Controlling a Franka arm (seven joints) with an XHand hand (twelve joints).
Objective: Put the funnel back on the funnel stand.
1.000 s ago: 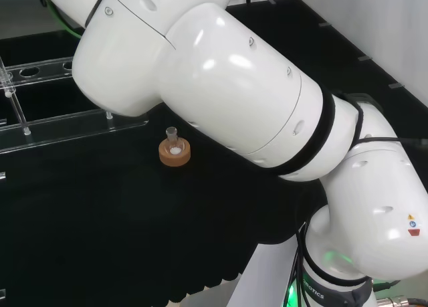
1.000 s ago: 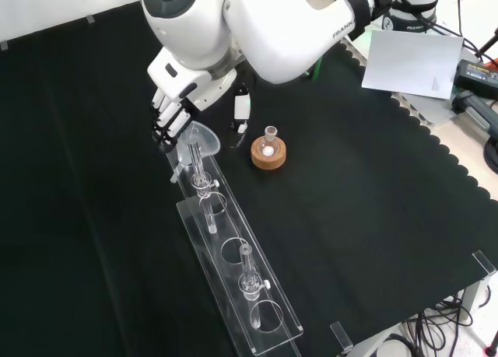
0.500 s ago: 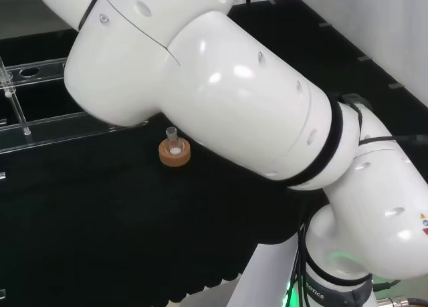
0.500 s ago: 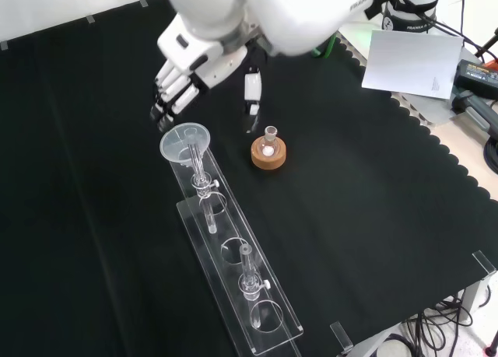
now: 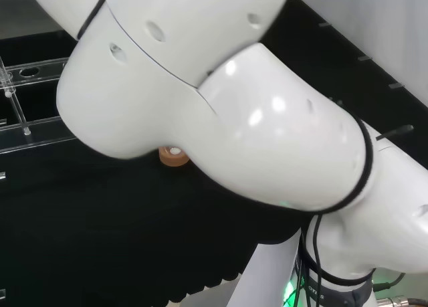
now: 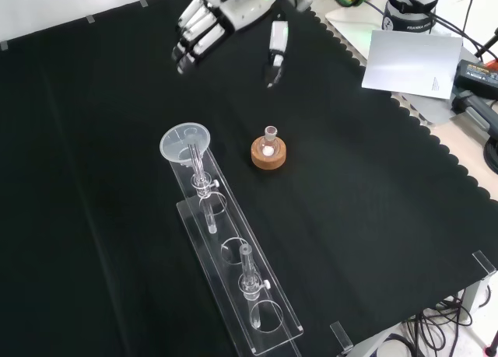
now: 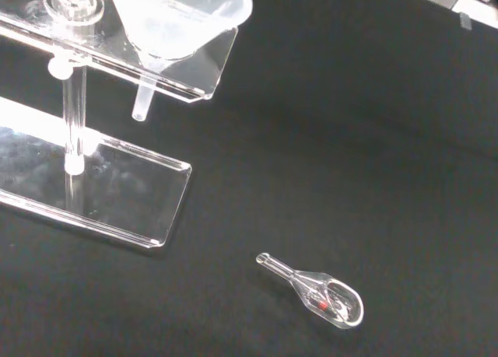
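Hovering high over the cloth, my hand point(image 6: 226, 19) holds nothing, fingers point(image 6: 191, 44) relaxed and spread, thumb apart from them.

In the front view I am near the top edge, well apart from the funnel point(image 6: 184, 142), which sits in the end hole of the clear funnel stand point(image 6: 233, 264) at its far end, its stem hanging through the upper shelf. Just to its right the cork ring point(image 6: 268, 153) carries a small glass piece. My wrist view shows a small clear spoon-shaped piece point(image 7: 319, 292) in front of the black cloth point(image 7: 373, 139), not lying on it.
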